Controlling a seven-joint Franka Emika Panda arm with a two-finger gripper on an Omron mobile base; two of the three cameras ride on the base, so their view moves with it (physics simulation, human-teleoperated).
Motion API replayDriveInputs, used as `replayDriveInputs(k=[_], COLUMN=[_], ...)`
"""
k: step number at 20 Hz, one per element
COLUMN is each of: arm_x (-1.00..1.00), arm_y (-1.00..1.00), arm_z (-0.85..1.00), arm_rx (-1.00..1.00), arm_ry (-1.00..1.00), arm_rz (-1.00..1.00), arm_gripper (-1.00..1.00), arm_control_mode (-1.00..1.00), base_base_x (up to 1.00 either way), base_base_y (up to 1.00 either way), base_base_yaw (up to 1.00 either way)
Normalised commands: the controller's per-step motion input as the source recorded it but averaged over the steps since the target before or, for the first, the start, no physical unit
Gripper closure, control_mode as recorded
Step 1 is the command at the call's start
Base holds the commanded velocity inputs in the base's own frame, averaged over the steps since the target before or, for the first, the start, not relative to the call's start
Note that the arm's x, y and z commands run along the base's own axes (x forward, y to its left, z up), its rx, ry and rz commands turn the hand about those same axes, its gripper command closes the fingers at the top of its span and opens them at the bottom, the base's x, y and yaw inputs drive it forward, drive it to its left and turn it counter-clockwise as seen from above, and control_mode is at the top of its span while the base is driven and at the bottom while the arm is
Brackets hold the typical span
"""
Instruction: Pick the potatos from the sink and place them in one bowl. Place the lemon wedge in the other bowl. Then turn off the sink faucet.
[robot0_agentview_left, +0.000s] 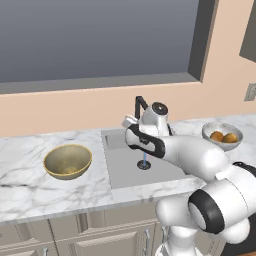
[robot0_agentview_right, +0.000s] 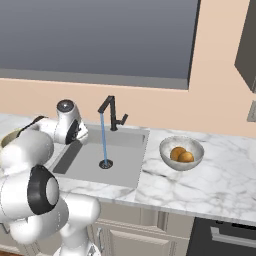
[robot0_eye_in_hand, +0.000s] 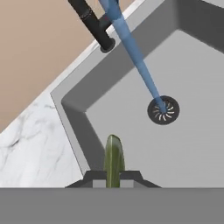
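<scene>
I see my gripper (robot0_eye_in_hand: 113, 178) pinching the lemon wedge (robot0_eye_in_hand: 113, 159) over the sink (robot0_eye_in_hand: 183, 144), both potatos (robot0_agentview_right: 180, 154) in the silvery bowl (robot0_agentview_right: 195, 145), faucet (robot0_agentview_right: 113, 114) running

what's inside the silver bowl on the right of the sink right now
Two orange-brown potatos sit side by side inside the silvery bowl. They cover part of its floor, and the near wall hides their undersides, so anything beneath them can't be seen.

The sink (robot0_agentview_right: 95, 162) basin lies open except for the water stream (robot0_agentview_right: 103, 137) falling to the drain (robot0_agentview_right: 105, 163), with the black faucet (robot0_agentview_right: 113, 114) blocking its back rim, while marble counter (robot0_agentview_left: 30, 185) around the gold bowl (robot0_agentview_left: 67, 161) stays passable.
</scene>
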Motion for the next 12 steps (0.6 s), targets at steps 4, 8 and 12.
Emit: replayDriveInputs(k=[4, 8, 12], arm_x=[-0.38, -0.46, -0.46], arm_y=[0.0, 0.06, 0.23], arm_z=[1.0, 0.88, 0.67], arm_rx=[-0.01, -0.04, -0.05], arm_ry=[0.12, 0.11, 0.04], arm_rz=[0.0, 0.0, 0.0], arm_gripper=[1.0, 1.0, 1.0], arm_control_mode=[-1.0, -1.0, -1.0], base_base_x=[0.0, 0.0, 0.0], base_base_y=[0.0, 0.0, 0.0], base_base_yaw=[0.0, 0.0, 0.0])
